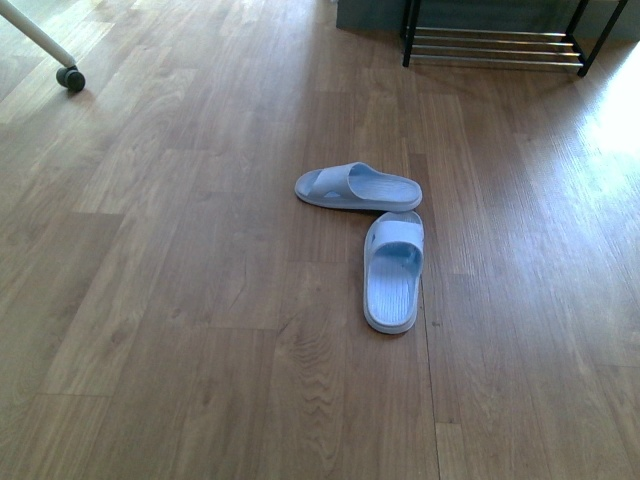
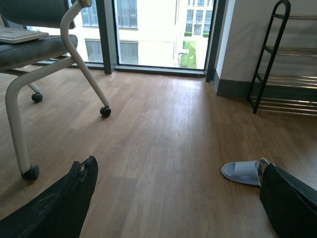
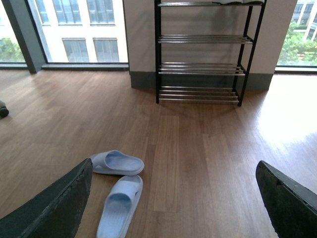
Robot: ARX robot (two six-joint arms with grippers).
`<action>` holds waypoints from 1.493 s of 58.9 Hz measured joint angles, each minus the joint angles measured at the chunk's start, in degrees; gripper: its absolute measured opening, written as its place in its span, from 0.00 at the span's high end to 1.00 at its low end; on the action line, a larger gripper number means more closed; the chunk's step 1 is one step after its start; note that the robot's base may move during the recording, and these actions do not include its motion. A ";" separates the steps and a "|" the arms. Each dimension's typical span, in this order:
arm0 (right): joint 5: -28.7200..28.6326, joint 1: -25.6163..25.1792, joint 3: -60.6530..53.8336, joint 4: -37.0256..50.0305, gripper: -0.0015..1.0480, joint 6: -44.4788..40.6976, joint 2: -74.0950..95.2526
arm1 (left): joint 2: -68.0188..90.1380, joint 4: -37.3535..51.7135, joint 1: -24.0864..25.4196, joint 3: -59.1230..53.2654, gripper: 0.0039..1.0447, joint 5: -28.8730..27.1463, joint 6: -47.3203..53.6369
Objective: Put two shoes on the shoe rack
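left hand (image 2: 177, 166) and right hand (image 3: 174, 168) both hang released, grasping nothing. near slide (image 1: 392, 272) lies lengthwise on the wood surface (image 1: 150, 300), its toe touching far slide (image 1: 357, 187), which lies crosswise. rack (image 1: 495, 45) stands well apart beyond them.

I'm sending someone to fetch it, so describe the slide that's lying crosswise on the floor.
Start at the black shoe rack at the far end, then come back across the wood floor to two pale blue slides. Take the far slide, nearer the rack: it lies crosswise, while the near slide runs lengthwise toward it.
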 joint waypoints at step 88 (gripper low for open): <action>0.15 0.02 0.00 0.00 0.09 0.00 -0.02 | 0.00 0.00 0.00 0.00 0.09 0.09 0.00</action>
